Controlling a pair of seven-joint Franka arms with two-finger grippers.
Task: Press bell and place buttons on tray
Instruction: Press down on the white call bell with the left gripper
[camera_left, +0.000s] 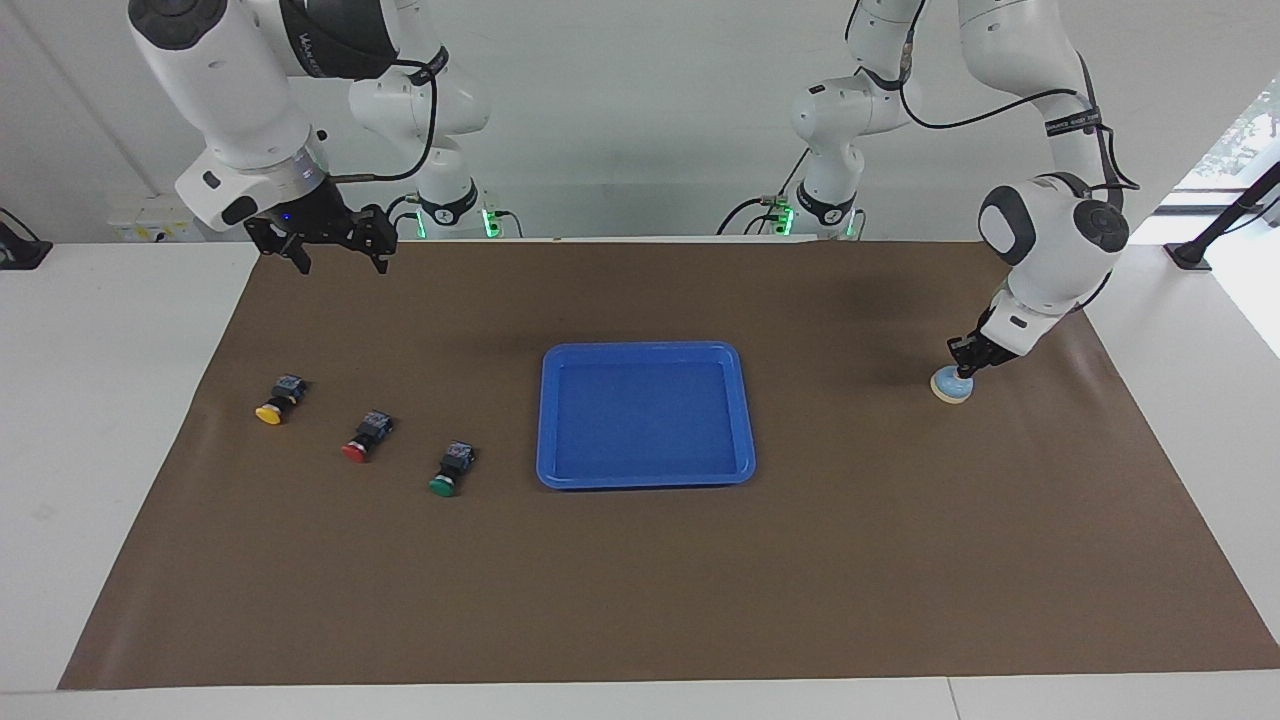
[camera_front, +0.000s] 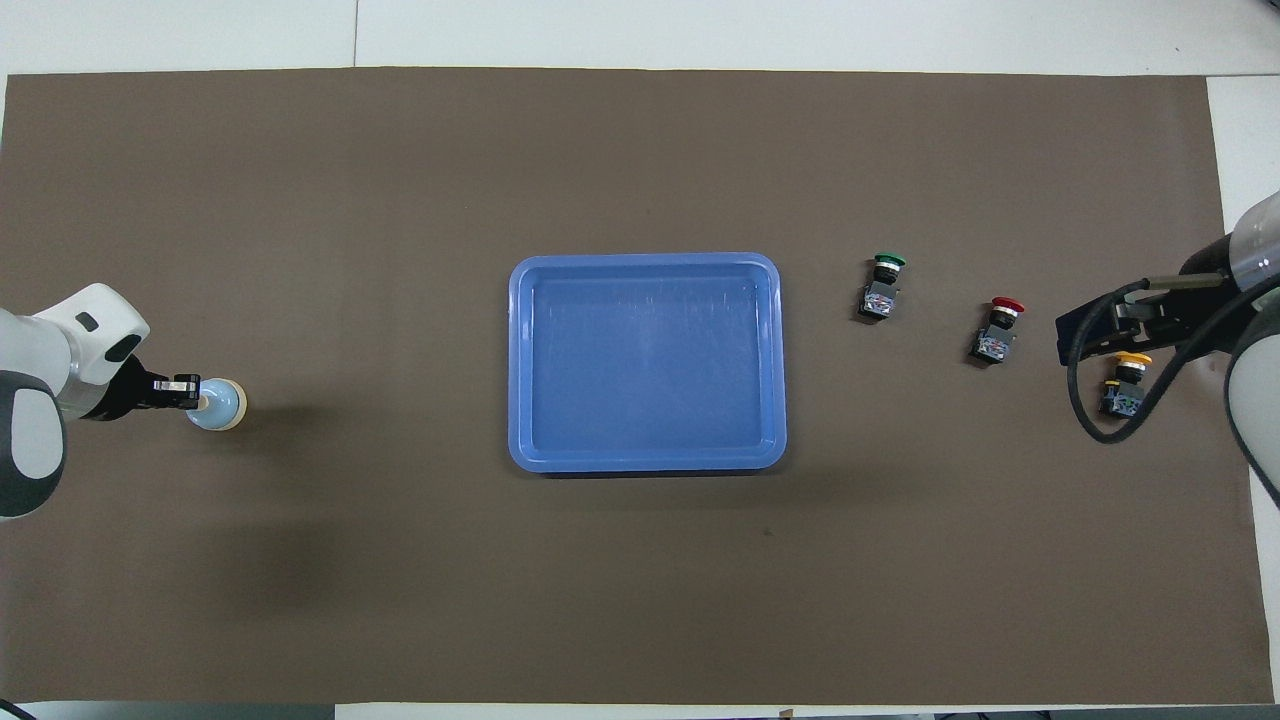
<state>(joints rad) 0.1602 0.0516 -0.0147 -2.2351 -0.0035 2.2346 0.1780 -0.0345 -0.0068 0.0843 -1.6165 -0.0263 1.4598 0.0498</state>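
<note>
Facing view: left pincer (camera_left: 963, 370) on bell (camera_left: 947, 386).

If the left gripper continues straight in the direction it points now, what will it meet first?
Most likely the bell: the shut left gripper points down at its top, apparently at the knob already; contact itself is unclear.

high facing view, steep overhead, shared table (camera_left: 120, 420)

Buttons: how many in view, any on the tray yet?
3, none on the tray. All lie on the mat toward the right arm's end: green beside the tray, then red, then yellow outermost. None look hidden.
</note>
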